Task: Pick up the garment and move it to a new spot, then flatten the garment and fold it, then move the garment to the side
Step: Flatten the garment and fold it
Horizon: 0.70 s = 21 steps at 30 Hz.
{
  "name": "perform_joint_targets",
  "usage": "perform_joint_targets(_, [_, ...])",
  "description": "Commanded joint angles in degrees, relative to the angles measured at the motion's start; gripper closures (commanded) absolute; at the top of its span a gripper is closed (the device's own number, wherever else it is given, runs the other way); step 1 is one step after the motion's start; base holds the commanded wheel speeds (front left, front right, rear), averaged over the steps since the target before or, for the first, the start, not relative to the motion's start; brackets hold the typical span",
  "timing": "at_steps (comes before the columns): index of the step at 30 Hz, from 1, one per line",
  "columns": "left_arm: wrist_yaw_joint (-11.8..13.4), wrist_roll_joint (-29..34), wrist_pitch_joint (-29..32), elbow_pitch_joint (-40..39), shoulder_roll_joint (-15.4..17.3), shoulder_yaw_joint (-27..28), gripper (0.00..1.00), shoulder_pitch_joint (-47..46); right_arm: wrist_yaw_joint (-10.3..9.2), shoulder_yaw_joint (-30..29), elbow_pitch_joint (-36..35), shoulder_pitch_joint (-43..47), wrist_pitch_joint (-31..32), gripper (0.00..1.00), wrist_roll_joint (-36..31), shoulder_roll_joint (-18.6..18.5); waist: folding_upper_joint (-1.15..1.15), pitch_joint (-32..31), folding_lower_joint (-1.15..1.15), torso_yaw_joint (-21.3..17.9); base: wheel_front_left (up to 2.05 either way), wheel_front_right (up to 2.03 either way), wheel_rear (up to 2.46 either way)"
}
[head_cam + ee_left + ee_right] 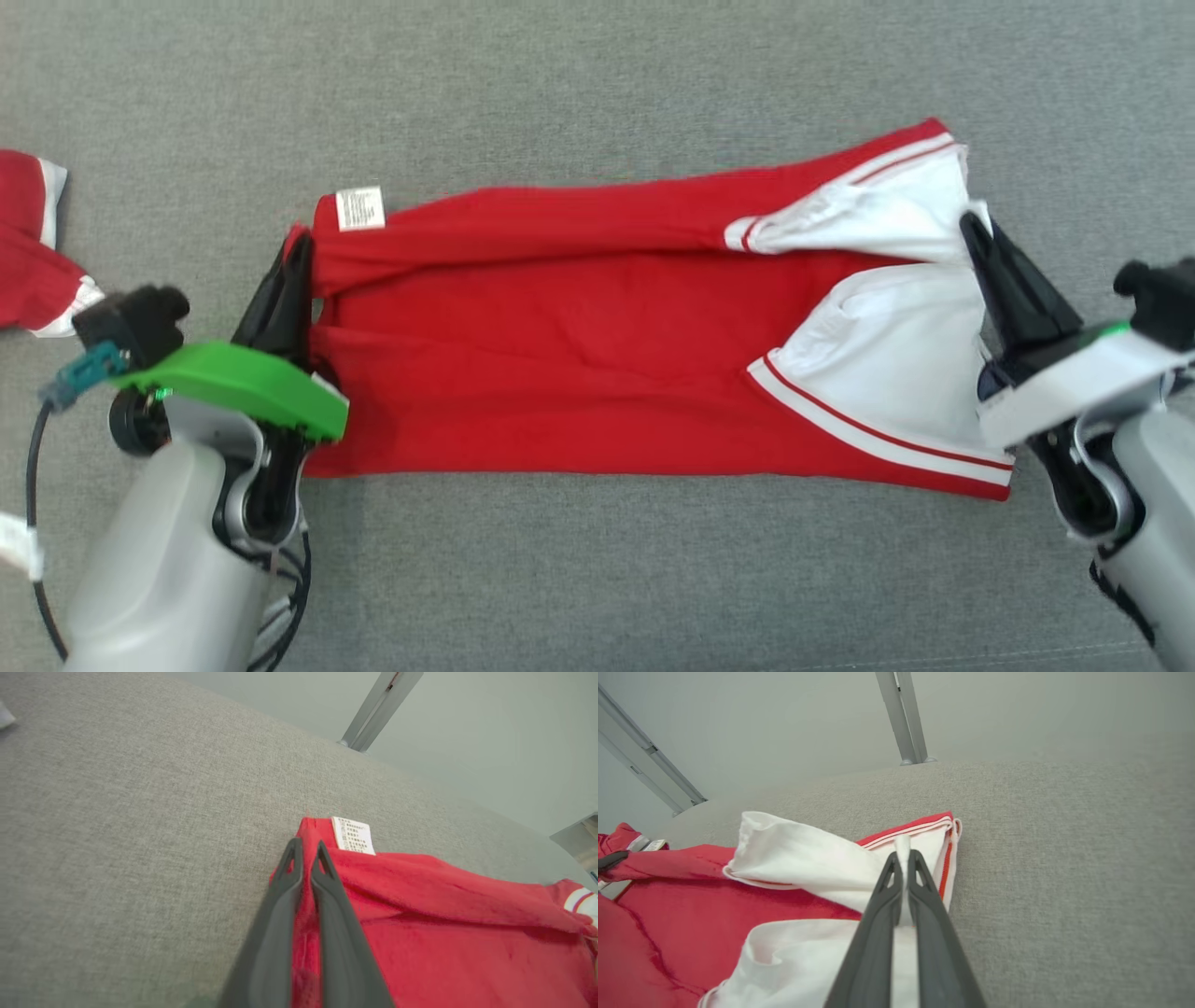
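Left gripper (297, 250) clamped on the red edge just under the label (359, 207); garment (560, 373) stretched between both grippers on the grey surface (597, 84); right gripper (977, 231) pinched on white fabric; looks like flattening; next, probably let go, both ends left on the table.

Grey fabric surface (597, 75), second red-and-white cloth (26, 257) at its left edge
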Motion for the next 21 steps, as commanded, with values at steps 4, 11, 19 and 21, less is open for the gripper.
perform_joint_targets(4, [2.3,0.0,0.1,-5.1,1.8,0.3,1.00,5.8,-0.08,-4.3,-3.0,7.9,-0.4,1.00,-1.8,2.9,0.00,-1.1,0.00,-0.6,0.00,0.00,0.00])
perform_joint_targets(11, [6.2,2.3,-0.6,-9.2,3.2,-0.3,0.00,11.7,-0.08,-9.3,-6.6,17.1,-0.5,0.00,-5.6,7.1,0.00,-2.5,0.00,-0.9,0.00,0.00,0.00])
perform_joint_targets(19, [15.4,13.1,-6.9,-16.0,2.6,0.8,0.00,17.4,-0.08,-18.5,-14.5,22.0,-0.4,0.00,-17.9,12.9,0.00,-5.4,0.00,-2.1,0.00,0.00,0.00])
perform_joint_targets(21, [17.5,16.9,-7.3,-18.9,2.2,1.0,0.00,18.9,-0.07,-20.8,-16.3,22.7,0.0,0.00,-20.7,14.3,0.00,-6.3,0.00,-2.2,0.00,0.00,0.00])
